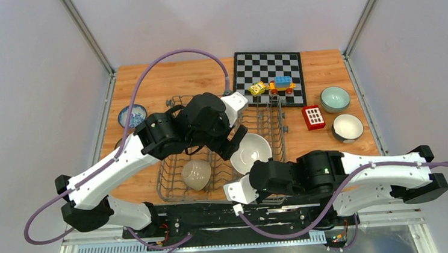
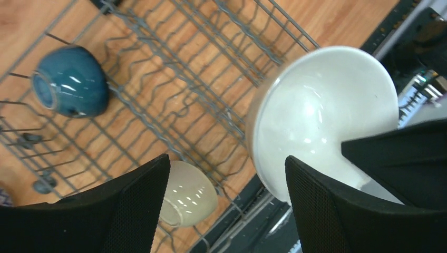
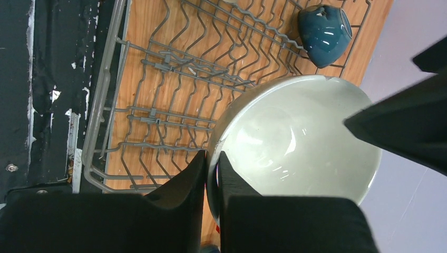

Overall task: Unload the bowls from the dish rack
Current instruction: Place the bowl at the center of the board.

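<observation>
Glossy glazed white bowl [image 2: 316, 105] (ceramic); dish rack [image 1: 268, 126] matt grey metal wire; table [image 1: 326, 70] smooth wood.

Grey wire dish rack [image 1: 166, 191] holds beige bowl [image 1: 196, 173], teal bowl [image 2: 71, 80] on side; white bowl [image 1: 251, 153] tilted at right edge.

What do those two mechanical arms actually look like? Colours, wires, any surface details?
The left arm and right arm both have smooth white shells, with chunky black joints and black bases. A lilac cable loops off each one. Each arm ends in a black two-finger gripper. On the left gripper, the fingers carry a fine dotted texture.
</observation>
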Controlling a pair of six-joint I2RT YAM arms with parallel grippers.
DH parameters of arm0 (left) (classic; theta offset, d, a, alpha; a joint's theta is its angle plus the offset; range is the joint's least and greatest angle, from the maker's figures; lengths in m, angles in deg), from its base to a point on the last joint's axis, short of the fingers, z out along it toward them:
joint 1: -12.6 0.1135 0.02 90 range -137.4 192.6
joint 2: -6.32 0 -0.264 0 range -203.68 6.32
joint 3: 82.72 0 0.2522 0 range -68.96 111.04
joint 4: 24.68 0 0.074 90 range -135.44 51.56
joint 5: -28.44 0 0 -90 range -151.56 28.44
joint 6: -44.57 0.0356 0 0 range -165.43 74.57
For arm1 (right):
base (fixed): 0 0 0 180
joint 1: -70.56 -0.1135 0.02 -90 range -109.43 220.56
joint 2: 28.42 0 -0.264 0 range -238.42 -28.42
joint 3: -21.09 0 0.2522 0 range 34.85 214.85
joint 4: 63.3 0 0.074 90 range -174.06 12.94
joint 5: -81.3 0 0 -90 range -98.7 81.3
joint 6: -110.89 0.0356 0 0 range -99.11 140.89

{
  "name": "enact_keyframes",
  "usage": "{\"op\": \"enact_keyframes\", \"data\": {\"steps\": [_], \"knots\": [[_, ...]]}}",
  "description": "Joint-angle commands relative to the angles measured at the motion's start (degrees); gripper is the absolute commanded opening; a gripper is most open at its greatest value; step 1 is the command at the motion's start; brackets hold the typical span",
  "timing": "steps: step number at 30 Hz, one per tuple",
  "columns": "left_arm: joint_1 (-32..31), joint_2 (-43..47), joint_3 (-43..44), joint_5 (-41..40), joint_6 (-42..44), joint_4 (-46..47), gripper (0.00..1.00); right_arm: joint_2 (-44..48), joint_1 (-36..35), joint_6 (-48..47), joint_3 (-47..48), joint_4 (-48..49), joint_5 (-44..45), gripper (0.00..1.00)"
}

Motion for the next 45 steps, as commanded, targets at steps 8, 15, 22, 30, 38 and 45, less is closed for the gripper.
{"op": "enact_keyframes", "data": {"steps": [8,15,22,30,38,45], "knots": [[-2.1,-5.1,4.0,-10.2,3.2,-5.2,0.64,-2.7,-0.8,-1.3,4.8,0.2,2.0,0.00],[-2.5,-6.8,4.1,-10.6,3.0,-5.6,0.47,-3.6,-0.8,-1.5,5.6,0.6,1.9,0.00],[-2.8,-7.2,3.3,-9.2,3.0,-5.3,0.31,-3.5,-0.8,-1.5,5.1,0.7,1.8,0.00],[-2.9,-7.0,2.0,-6.7,2.1,-4.4,0.00,-3.2,-0.8,-0.9,4.2,1.4,1.3,0.00],[-2.8,-4.6,-0.7,-7.4,0.3,-0.6,0.00,-2.5,-0.8,1.9,3.0,4.3,1.7,0.20],[1.4,-0.9,-3.2,-5.7,-3.1,4.2,0.00,-2.0,-0.8,10.8,5.5,8.1,1.2,0.95]]}}
